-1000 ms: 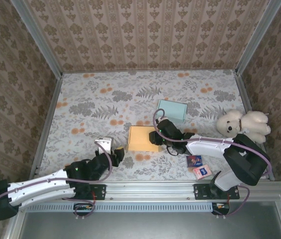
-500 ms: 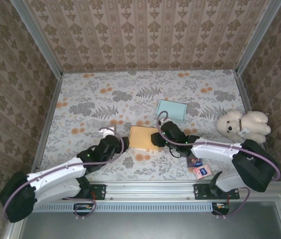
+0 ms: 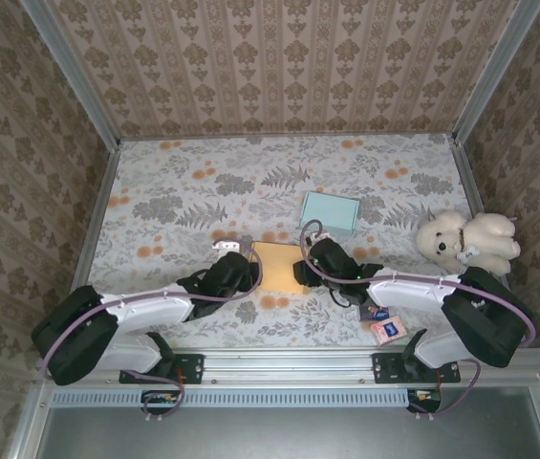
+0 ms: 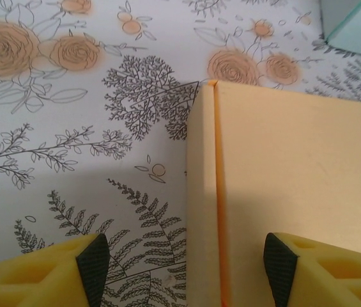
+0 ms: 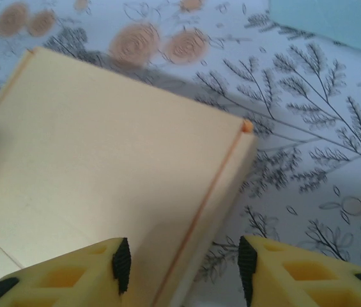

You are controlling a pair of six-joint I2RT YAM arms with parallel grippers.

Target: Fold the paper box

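We see a table [image 3: 174, 182] covered in a grey-and-orange floral print. It is fenced by metal rails [image 3: 93, 229] and closed in on three sides by walls [image 3: 279, 57] papered in a brown damask pattern.

The box [image 3: 274, 266], pale orange and lying flat with its lid down, sits near the front middle of the table, between the two arms. The left gripper [image 4: 183, 265] comes at it from the left. Its jaws stand well apart and straddle the box's left wall, one finger over the bare table and the other above the lid. The right gripper [image 5: 184, 267] meets the opposite side the same way, its jaws parted across the right edge. We see neither pair of fingers pressing on the cardboard, and neither gripper holds anything.

We count one orange box and one teal box [image 3: 331, 210] just behind it. There is one white bear [image 3: 468, 241] at the right rail, and two small packets [image 3: 381, 320] by the right arm's base.
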